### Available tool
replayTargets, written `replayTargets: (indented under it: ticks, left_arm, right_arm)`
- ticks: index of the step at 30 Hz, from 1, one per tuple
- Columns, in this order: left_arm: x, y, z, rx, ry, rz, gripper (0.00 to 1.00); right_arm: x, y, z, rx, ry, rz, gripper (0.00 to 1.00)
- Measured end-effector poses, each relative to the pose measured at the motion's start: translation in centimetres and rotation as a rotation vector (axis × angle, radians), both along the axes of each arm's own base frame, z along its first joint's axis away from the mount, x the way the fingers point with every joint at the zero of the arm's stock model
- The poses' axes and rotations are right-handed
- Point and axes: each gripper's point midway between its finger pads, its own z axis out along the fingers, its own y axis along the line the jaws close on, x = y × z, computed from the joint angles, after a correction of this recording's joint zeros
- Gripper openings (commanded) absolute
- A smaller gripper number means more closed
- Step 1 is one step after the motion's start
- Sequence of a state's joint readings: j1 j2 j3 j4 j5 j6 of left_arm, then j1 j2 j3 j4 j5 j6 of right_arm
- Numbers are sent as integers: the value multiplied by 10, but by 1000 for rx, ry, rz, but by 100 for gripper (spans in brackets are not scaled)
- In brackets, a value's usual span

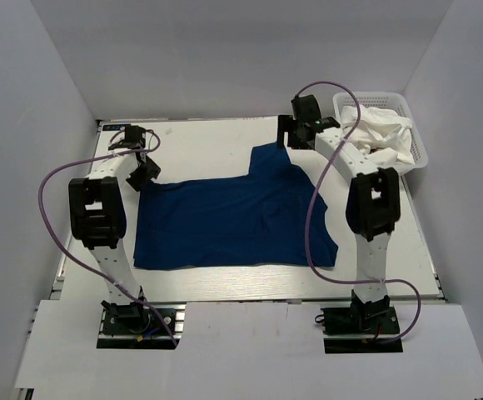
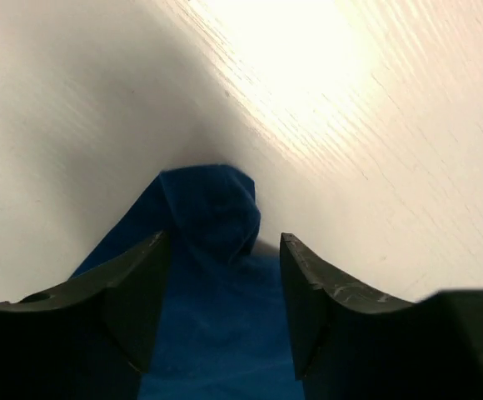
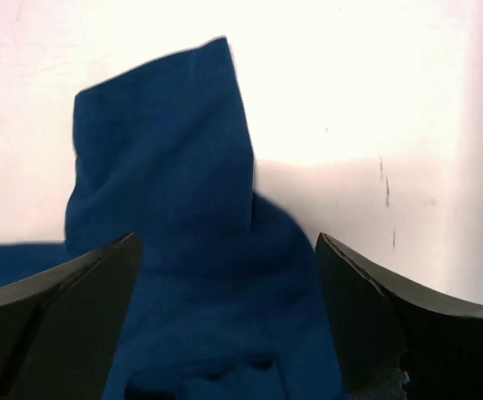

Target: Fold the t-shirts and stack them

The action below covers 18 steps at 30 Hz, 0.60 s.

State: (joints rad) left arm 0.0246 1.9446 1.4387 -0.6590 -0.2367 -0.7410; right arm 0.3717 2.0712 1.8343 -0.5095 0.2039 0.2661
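Note:
The navy t-shirt (image 1: 229, 221) lies spread flat on the white table, one sleeve sticking up at its far right. My left gripper (image 1: 144, 172) is open at the shirt's far left corner; in the left wrist view (image 2: 225, 250) the navy cloth (image 2: 212, 217) lies between the jaws, not pinched. My right gripper (image 1: 285, 140) is open over the far right sleeve; in the right wrist view (image 3: 225, 246) the navy sleeve (image 3: 166, 150) lies between the wide jaws. The white t-shirt (image 1: 383, 133) is crumpled in the basket.
A white plastic lattice basket (image 1: 416, 154) stands at the table's far right corner, beside my right arm. The white table (image 1: 208, 142) is bordered by grey walls on the left, back and right. Purple cables loop off both arms.

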Motion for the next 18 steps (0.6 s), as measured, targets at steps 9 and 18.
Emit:
replayTargets:
  ticks: [9,18]
  left_arm:
    - [-3,5,-17,29,61,-2,0]
    - [-6,8,-25,48,94,0,0]
  right_arm:
    - [55,9,-51,-22,17,74,90]
    - [102,32,-107,-3,-62,183,88]
